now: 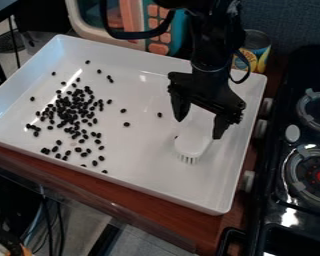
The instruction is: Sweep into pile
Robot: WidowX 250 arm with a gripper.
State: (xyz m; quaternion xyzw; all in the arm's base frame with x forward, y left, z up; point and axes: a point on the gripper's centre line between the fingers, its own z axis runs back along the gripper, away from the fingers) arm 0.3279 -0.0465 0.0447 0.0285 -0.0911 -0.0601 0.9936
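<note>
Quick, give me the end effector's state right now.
End effector: at the white bristle brush; it is open, not closed on it.

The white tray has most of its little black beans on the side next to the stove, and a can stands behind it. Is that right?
Not quite: the camera view shows most of the little black beans on the side of the white tray away from the stove. A can does stand behind it.
</note>
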